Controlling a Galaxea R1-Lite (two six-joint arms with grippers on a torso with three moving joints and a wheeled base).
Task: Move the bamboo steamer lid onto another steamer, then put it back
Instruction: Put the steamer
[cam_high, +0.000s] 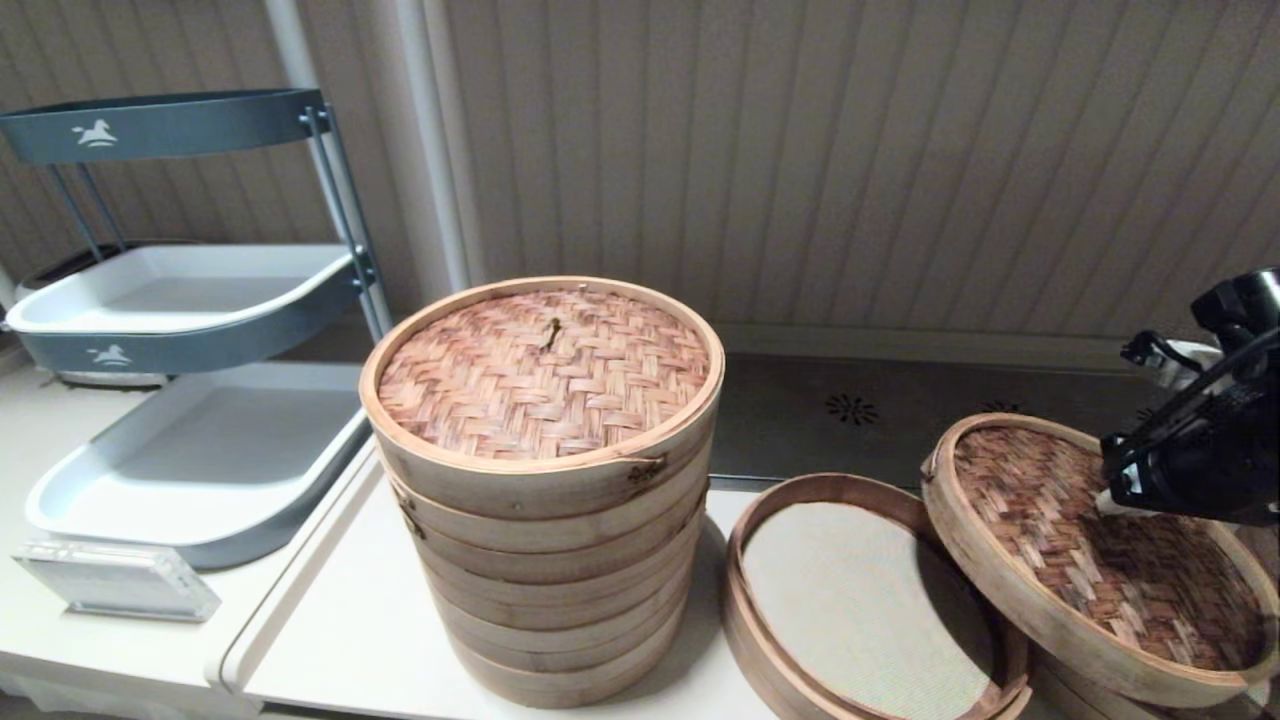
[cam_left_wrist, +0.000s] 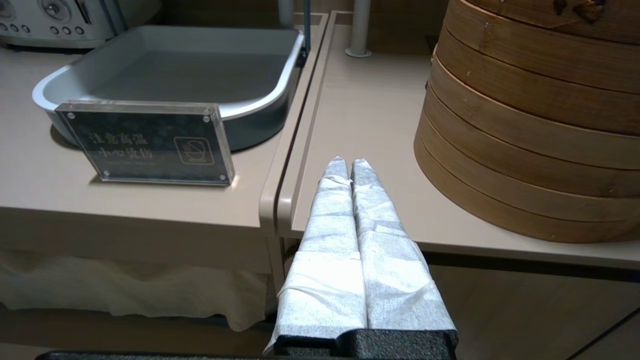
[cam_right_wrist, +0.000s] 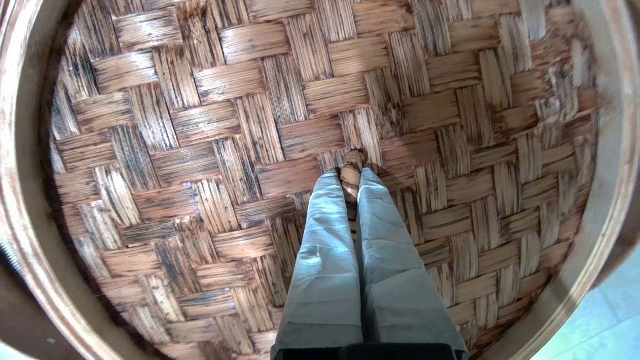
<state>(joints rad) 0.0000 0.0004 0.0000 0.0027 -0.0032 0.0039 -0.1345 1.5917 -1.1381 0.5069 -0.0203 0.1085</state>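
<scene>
Jaws of the right gripper (cam_right_wrist: 350, 175) pinch the tilted bamboo steamer lid (cam_high: 1090, 545) by its centre loop (cam_right_wrist: 351, 172)

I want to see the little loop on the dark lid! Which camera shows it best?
The right wrist view: the tiny centre loop is up close, pinched between the right pincer's wrapped fingers on the bamboo steamer lid. The head view shows the tilted lid, but the arm hides the loop. The left wrist view misses the lid.
</scene>
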